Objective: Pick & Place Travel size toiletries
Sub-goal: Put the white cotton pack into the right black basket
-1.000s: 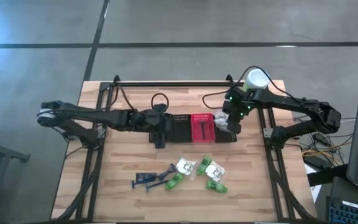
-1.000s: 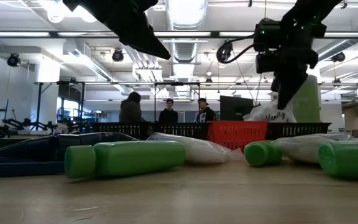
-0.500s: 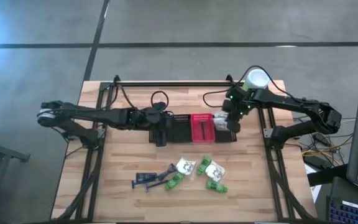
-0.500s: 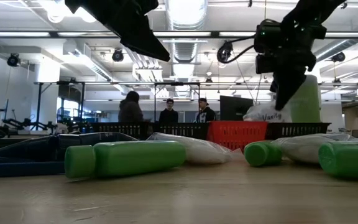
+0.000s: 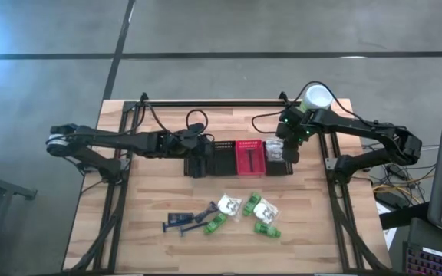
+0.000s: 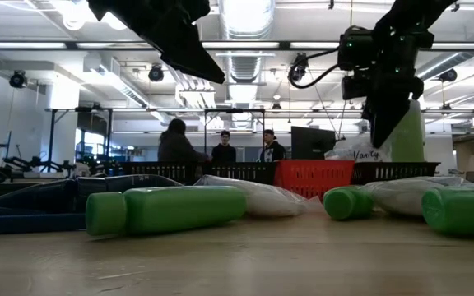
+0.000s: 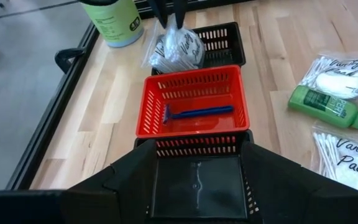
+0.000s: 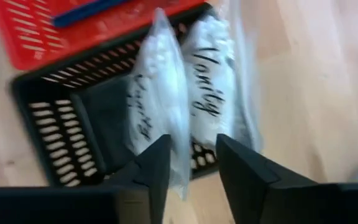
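The right end effector [image 8: 190,163] is seen above the right-hand black basket [image 5: 278,157], its fingers parted with a gap between them, straddling the top edge of a white vanity packet [image 8: 185,99] that lies over the basket's rim. The left end effector [image 5: 196,162], spread wide and empty, hangs over the left black basket [image 7: 196,186]. A blue razor [image 7: 197,112] lies in the red basket [image 7: 194,102]. Green bottles [image 5: 265,230], packets and razors are left on the tabletop [image 5: 152,207].

Grey concrete floor [image 5: 206,31] is surrounding the wooden table [image 5: 152,238]. Ceiling lights [image 6: 241,16] are glowing over an open workshop; three people [image 6: 220,150] are standing behind.
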